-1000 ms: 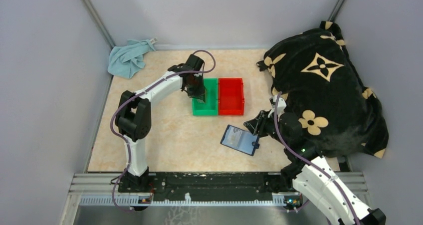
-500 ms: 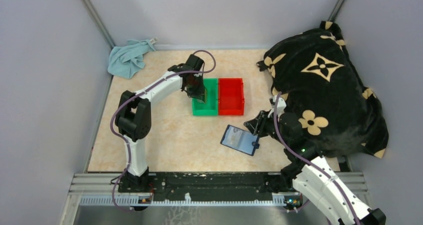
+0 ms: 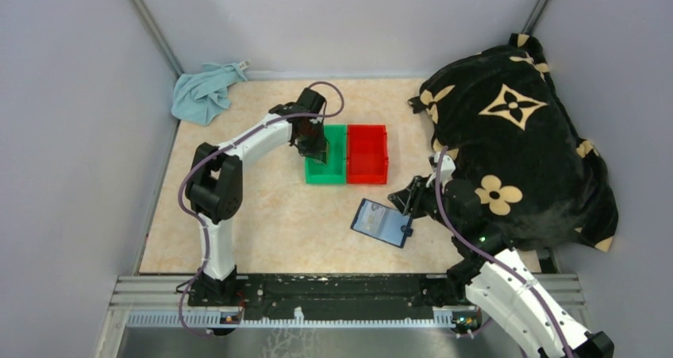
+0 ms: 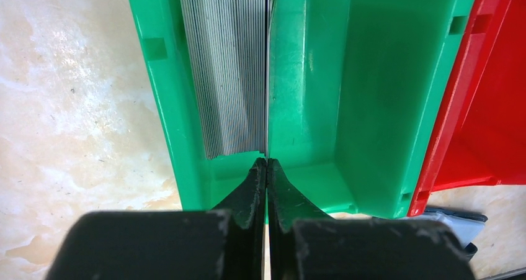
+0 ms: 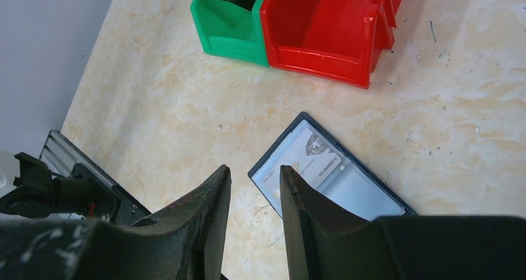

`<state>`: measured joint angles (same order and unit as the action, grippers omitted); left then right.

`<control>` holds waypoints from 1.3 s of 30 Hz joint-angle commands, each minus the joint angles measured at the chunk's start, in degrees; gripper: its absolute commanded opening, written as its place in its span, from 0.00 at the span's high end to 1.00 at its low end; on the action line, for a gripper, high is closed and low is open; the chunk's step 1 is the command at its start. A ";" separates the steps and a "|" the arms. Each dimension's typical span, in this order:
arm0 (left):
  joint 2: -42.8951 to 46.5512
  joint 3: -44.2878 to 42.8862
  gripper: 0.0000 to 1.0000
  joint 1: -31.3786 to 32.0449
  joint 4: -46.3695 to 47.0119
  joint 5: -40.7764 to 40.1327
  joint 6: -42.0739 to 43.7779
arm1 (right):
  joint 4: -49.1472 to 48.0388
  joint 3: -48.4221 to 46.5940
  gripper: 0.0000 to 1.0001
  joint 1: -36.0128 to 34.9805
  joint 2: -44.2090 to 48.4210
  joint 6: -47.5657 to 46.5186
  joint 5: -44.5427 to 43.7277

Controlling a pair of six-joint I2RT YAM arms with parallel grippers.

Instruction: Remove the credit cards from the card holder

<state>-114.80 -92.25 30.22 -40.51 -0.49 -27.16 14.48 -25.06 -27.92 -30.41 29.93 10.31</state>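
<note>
The card holder [image 3: 382, 222] lies open on the table, a navy wallet with clear inner pockets [image 5: 366, 196]. One grey credit card [image 5: 310, 159] shows in its pocket. My right gripper [image 5: 254, 168] hangs part open well above the wallet's edge [image 3: 401, 202], with one fingertip [image 5: 286, 174] over its corner and nothing held. My left gripper [image 4: 267, 161] is inside the green bin [image 4: 310, 106], reaching in from the bin's left side [image 3: 316, 150]. It is shut at the thin right edge of a grey, striped stack of cards, seen almost edge-on and running away from the fingertips.
A red bin [image 3: 367, 175] stands against the right side of the green bin [image 3: 327, 177]. A black flower-patterned blanket [image 3: 516, 136] is heaped at the right, close behind my right arm. A light blue cloth [image 3: 205, 92] lies in the far left corner. Grey walls enclose the table.
</note>
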 commanded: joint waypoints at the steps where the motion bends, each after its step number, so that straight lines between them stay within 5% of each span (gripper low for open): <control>1: -0.97 -1.95 0.97 -0.31 -0.65 -0.67 0.62 | -1.30 -0.17 0.64 0.58 0.23 -1.15 -0.75; 25: -0.22 -2.58 0.91 -0.23 -0.43 -0.69 0.23 | -1.28 -0.01 0.64 0.59 0.20 -1.19 -0.70; 35: 8.41 0.37 0.92 0.40 3.27 -4.80 -0.59 | -0.94 -0.17 0.65 0.54 0.41 -0.82 -0.76; 39: 16.76 8.01 0.94 0.94 11.14 -5.30 -0.07 | -2.22 0.50 0.83 0.59 0.07 -1.99 1.47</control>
<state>-107.07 -88.84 30.61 -36.62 -4.05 -27.38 14.66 -25.02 -27.92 -30.48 29.56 10.31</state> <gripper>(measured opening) 0.067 0.254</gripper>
